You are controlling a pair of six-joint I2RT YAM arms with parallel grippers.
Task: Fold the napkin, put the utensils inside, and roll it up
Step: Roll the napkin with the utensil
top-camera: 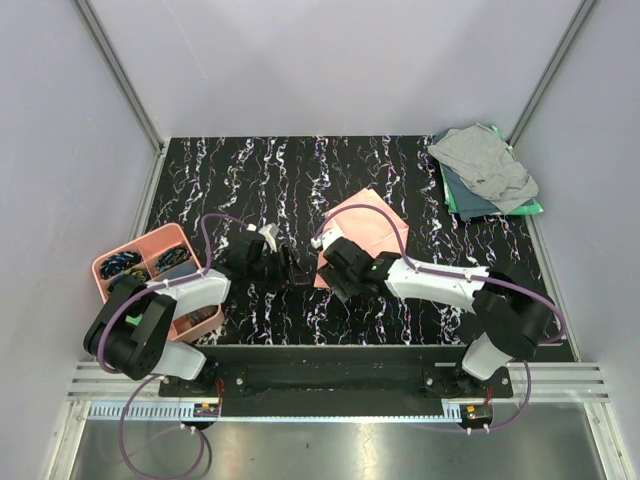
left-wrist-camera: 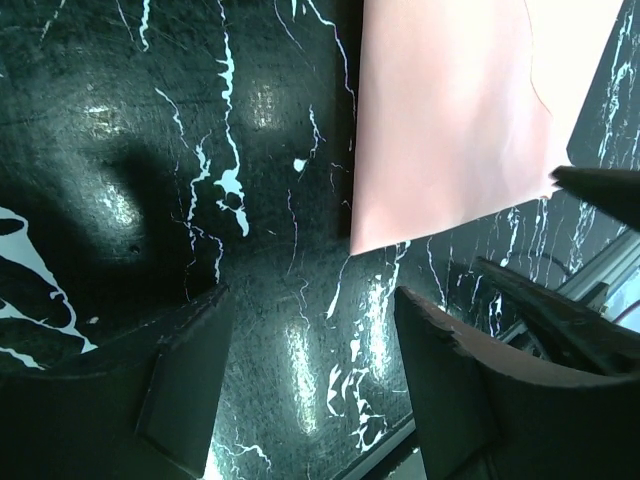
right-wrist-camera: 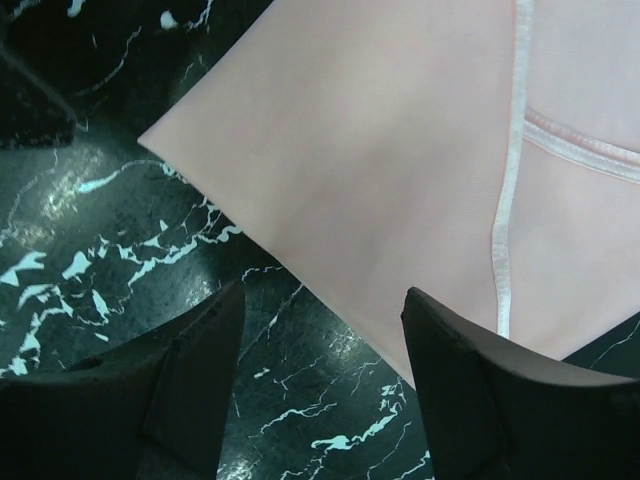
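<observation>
2 pairs hung open and empty: left fingers (left-wrist-camera: 180,390) had the napkin (left-wrist-camera: 450,120) at 1 o'clock, right fingers (right-wrist-camera: 470,390) nearer, at its edge.

No legible text, labels, brands, numbers or signs in any of the three views.
</observation>
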